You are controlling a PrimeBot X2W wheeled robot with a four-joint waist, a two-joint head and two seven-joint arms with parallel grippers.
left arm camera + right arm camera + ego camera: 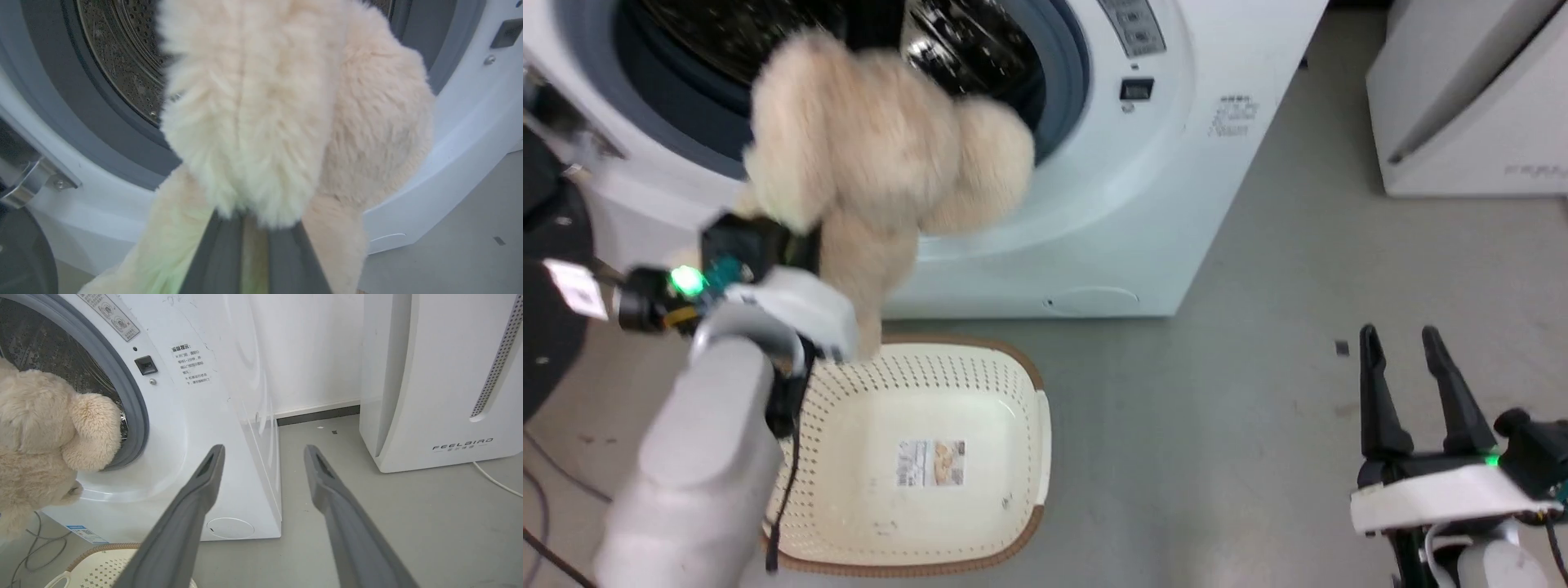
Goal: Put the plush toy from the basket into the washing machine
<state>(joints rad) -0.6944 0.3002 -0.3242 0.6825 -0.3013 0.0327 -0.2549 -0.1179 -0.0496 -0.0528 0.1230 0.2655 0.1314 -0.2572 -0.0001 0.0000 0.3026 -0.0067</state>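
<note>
Your left gripper (255,222) is clamped on the plush toy (882,147). In the left wrist view its 2 fingers lie nearly together, with a thin strip of fur pinched between them. The grip looks to be on a small fold, not the body, so most of the toy sits beyond the fingertips and 1 limb dangles toward the basket (1021,392).

The toy is in the air, clear of the basket and right in front of the washing machine (1176,204). Its upper bulk overlaps the grey door seal (53,81), and the steel drum (118,53) is open behind it. Whether any part has crossed the seal, you cannot tell from these views. The basket sits on the floor (1217,425) just before the machine, with its paper label (930,463) showing on the bottom.

Holding the toy high and centred on the opening makes sense, because a straight push should carry it in without the lower lip catching it. The trailing limb is the likely snag, so go deep before you let go.

Your right gripper (1398,335) is empty with its fingers apart. It is parked low and well off to the right, near the FEELBIRD appliance (429,375), probably to keep the path clear.
</note>
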